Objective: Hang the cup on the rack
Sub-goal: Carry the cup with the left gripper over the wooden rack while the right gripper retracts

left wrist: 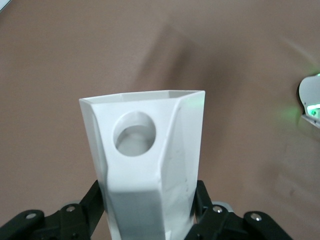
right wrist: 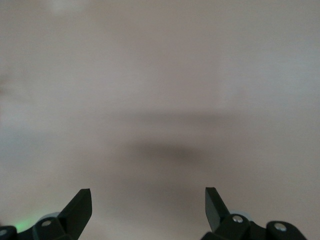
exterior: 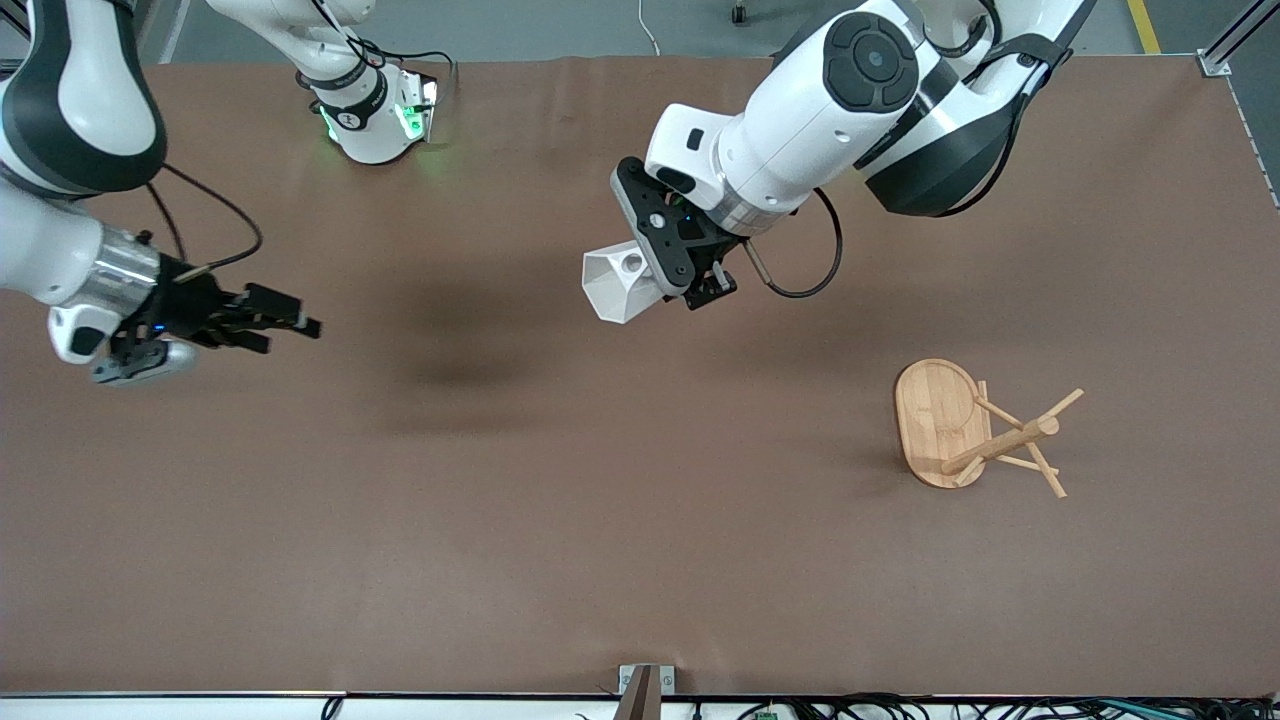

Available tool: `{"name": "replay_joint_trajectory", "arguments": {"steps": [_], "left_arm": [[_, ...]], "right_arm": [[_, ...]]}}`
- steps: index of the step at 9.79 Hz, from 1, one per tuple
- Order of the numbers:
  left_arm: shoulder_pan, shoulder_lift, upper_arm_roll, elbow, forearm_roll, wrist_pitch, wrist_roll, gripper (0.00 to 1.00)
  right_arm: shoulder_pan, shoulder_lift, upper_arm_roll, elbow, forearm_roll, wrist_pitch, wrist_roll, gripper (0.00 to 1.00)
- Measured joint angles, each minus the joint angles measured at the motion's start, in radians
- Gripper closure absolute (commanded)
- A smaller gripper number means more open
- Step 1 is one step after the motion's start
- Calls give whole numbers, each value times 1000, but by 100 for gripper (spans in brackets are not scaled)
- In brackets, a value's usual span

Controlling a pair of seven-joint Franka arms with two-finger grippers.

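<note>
My left gripper (exterior: 668, 275) is shut on the white faceted cup (exterior: 618, 282) and holds it in the air over the middle of the table. In the left wrist view the cup (left wrist: 150, 165) fills the space between the black fingers (left wrist: 90, 200), with the round hole of its handle tab facing the camera. The bamboo rack (exterior: 975, 430) stands on its oval base toward the left arm's end of the table, its post and pegs free. My right gripper (exterior: 285, 322) is open and empty, moving fast over the table at the right arm's end; its view shows only bare table between the fingertips (right wrist: 80, 205).
The brown table (exterior: 560, 520) has no other loose things on it. A small metal bracket (exterior: 645, 685) sits at the table edge nearest the front camera. The right arm's base (exterior: 375, 115) glows green at the table's back edge.
</note>
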Motion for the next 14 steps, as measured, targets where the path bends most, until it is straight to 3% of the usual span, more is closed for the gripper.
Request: {"name": "replay_joint_trajectory", "arguments": {"steps": [1,3,5,8,9,11,14], "left_arm": [[1,-6,0,0,0,-14,-56,99],[3,-18,2,1,36,-53,-162,99],[10,-24,2,1,63,-84,-261,99],[34,-32,17,1,87,-97,-332,99],[48,-47,49,-3,87,-105,-333,99],[41,-102,195,-60,44,-132,-301,99],[8,-201,386,-235,-12,-136,-199,99]], "right_arm": [[-2,-1,-50,2,-89,5,0,0],[-4,-12,-97,13,-183,4,0,0],[-3,-58,-104,35,-235,-12,4,0],[3,-145,-89,96,-257,-220,154,0],[5,-165,-68,118,-259,-285,204,0],[7,-184,-58,183,-284,-386,238,0],[0,-184,-147,258,-296,-447,199,0]]}}
